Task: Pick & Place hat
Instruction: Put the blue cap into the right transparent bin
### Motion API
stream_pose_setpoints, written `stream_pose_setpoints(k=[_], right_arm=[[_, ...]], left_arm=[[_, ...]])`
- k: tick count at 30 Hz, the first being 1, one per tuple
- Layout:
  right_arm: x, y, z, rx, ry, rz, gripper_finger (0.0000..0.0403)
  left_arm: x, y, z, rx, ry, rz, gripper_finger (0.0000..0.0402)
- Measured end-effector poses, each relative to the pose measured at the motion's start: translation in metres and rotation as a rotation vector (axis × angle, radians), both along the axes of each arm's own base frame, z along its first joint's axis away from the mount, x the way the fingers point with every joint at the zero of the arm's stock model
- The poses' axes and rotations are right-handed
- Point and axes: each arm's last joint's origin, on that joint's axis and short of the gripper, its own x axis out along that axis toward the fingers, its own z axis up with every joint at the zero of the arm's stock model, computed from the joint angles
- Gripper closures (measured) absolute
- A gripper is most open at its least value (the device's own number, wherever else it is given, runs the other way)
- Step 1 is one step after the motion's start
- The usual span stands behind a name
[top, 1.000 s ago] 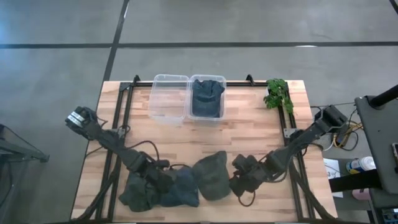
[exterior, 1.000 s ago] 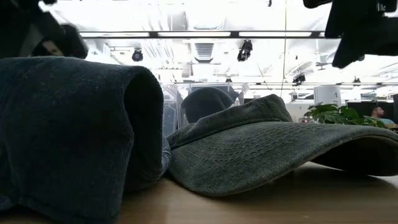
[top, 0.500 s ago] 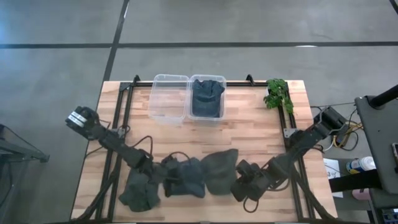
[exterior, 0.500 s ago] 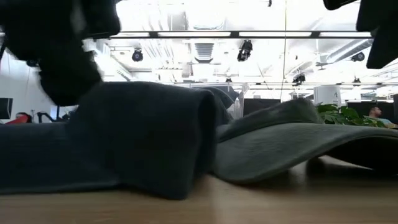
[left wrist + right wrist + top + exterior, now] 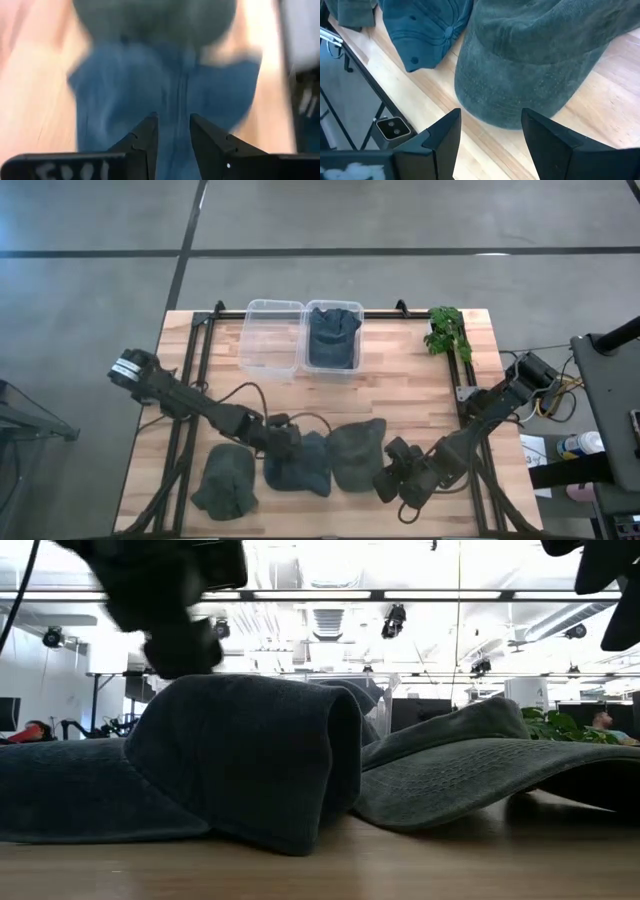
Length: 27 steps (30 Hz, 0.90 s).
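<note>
High view, hats: four in all. Three lie in a row along the counter's (image 5: 400, 380) front edge: an olive hat (image 5: 225, 483) toward the front-left corner, a blue hat (image 5: 298, 470) in the middle, a grey-green hat (image 5: 357, 455) touching its right side. The fourth hat (image 5: 333, 335) sits in the right bin (image 5: 334, 309).
High view, bins: two clear ones side by side at the back edge; the left bin (image 5: 272, 338) holds nothing.
High view, left end effector (image 5: 281, 442): over the back edge of the blue hat; finger gap not readable here.
High view, right end effector (image 5: 392, 480): just beside the grey-green hat's right rim, low near the front edge.
High view, plant (image 5: 446, 330): one, at the back-right corner.
Low view: only here do the blue hat's folded crown and the grey-green hat's brim show in profile, pressed together on the wood; the left arm is a dark blur above.
Left wrist view: fingers (image 5: 145, 137) slightly parted, nothing between them, the blue hat directly ahead.
Right wrist view: fingers (image 5: 445, 135) about half open and empty, the grey-green hat just ahead, the blue hat beyond.
</note>
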Motion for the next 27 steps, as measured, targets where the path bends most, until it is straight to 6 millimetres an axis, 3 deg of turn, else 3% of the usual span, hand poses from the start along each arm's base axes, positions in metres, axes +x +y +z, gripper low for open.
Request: stream_pose_setpoints(k=[2, 6, 11, 19, 27], right_arm=[[0.000, 0.000, 0.000, 0.003, 0.008, 0.004, 0.0200], [-0.001, 0.000, -0.002, 0.000, 0.030, 0.038, 0.0200], [-0.002, -0.005, -0.010, 0.004, 0.054, 0.023, 0.0200], [-0.005, -0.003, -0.022, 0.094, 0.074, 0.052, 0.0200], [-0.025, 0.003, -0.023, 0.044, 0.159, 0.043, 0.0200]], left_arm=[[-0.007, -0.004, 0.006, 0.047, 0.109, -0.110, 0.0296], [-0.013, -0.014, 0.012, 0.044, 0.153, -0.301, 0.0296], [-0.005, -0.020, -0.005, 0.009, 0.106, -0.298, 0.0296], [0.036, -0.039, -0.043, -0.162, -0.101, -0.210, 0.0296], [0.094, -0.048, -0.060, -0.148, -0.268, -0.144, 0.0296]])
